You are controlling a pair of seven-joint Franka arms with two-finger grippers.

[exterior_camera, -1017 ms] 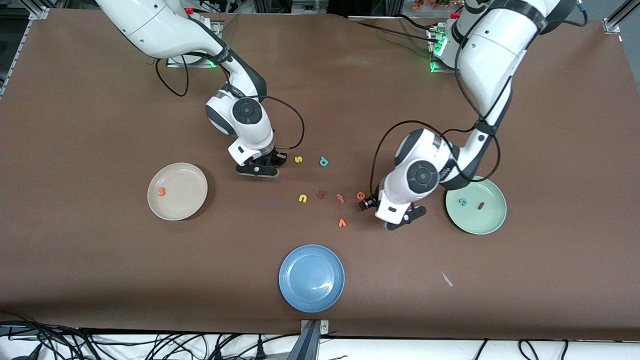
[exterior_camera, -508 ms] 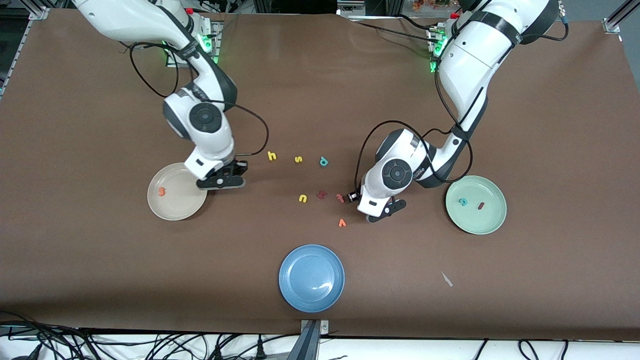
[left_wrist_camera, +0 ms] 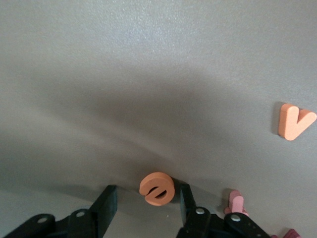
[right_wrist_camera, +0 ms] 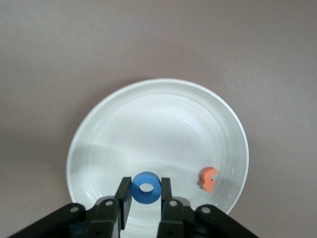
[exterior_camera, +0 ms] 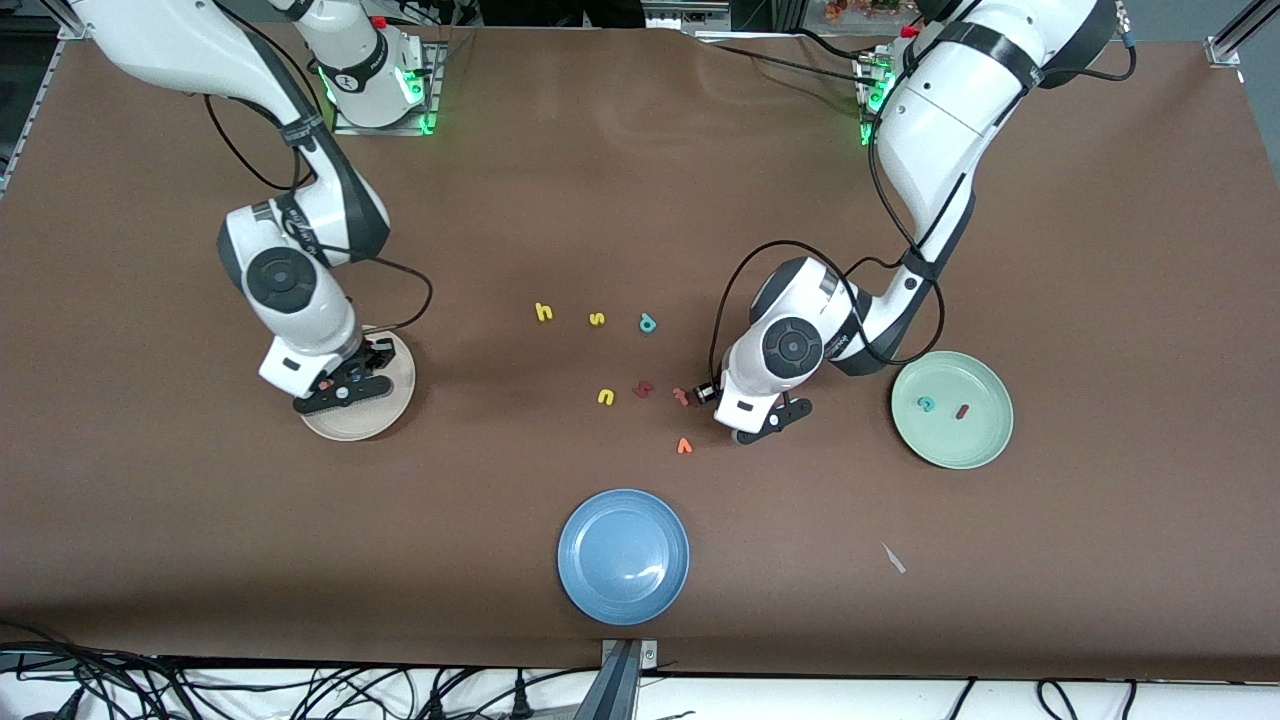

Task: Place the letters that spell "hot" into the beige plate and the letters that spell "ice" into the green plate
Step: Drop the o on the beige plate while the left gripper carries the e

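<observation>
My right gripper [exterior_camera: 340, 392] hangs over the beige plate [exterior_camera: 345, 428], shut on the blue "o" [right_wrist_camera: 145, 197]. In the right wrist view the gripper [right_wrist_camera: 145, 184] pinches the ring from both sides above the plate [right_wrist_camera: 148, 124], where the orange "3" [right_wrist_camera: 209, 179] lies. The yellow "h" [exterior_camera: 544, 312] rests on the table. My left gripper [exterior_camera: 750, 415] is down at the table beside the reddish letter. Its jaws [left_wrist_camera: 147, 193] straddle the orange "e" [left_wrist_camera: 156, 187], which touches one finger while the other stands apart. The green plate [exterior_camera: 950, 445] holds the teal "c" [exterior_camera: 927, 404] and dark red "i" [exterior_camera: 962, 411].
Loose letters lie mid-table: yellow "s" [exterior_camera: 597, 319], teal "p" [exterior_camera: 648, 323], yellow "u" [exterior_camera: 605, 397], a chunky dark red letter [exterior_camera: 643, 388], a reddish "t" [exterior_camera: 681, 396] and an orange "v" [exterior_camera: 685, 446]. A blue plate [exterior_camera: 623, 555] sits nearest the front camera.
The right arm swung from beside the "s" to over the beige plate, uncovering the "h". The left gripper slid over the "e" and its jaws narrowed.
</observation>
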